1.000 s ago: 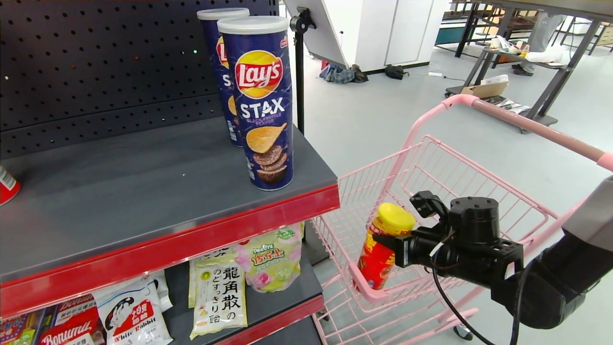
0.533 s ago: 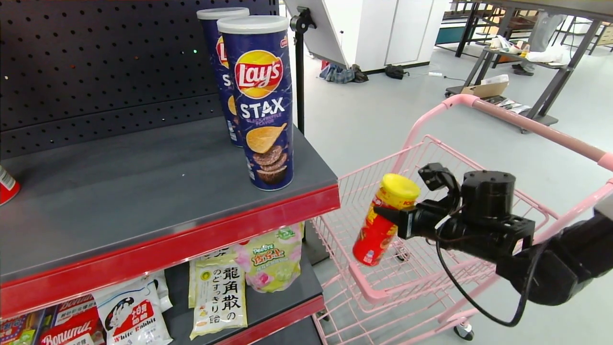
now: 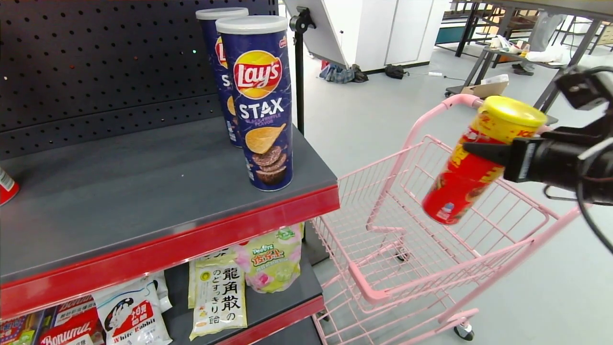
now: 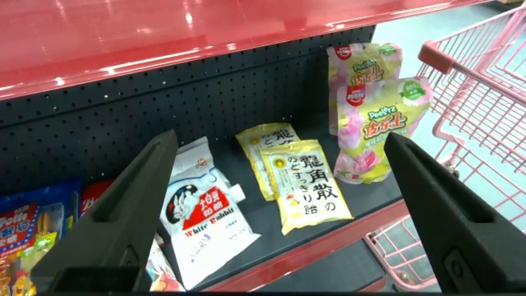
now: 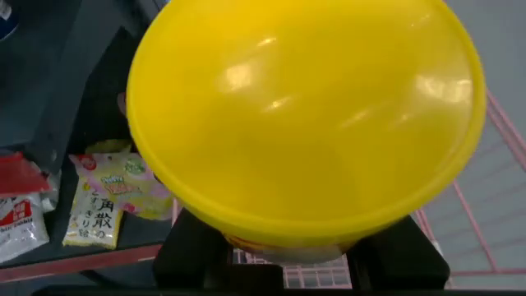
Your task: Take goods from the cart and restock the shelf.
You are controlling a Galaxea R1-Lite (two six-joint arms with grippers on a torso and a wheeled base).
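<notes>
Here, at the right edge of the head view, the right hand [image 3: 493, 146] is clamped on a red can [image 3: 457, 189] with a yellow lid. It holds the can tilted in the air over the pink cart [image 3: 378, 292], lid toward the upper right. The left hand [image 4: 281, 140] is spread wide with nothing in it, facing the lower shelf [image 4: 329, 238], where snack bags [image 4: 308, 189] lie. Farther back, at the left of the frame, two tall blue chip cans [image 3: 261, 100] stand upright, one behind the other, near the right end of the grey upper shelf [image 3: 143, 191].
</notes>
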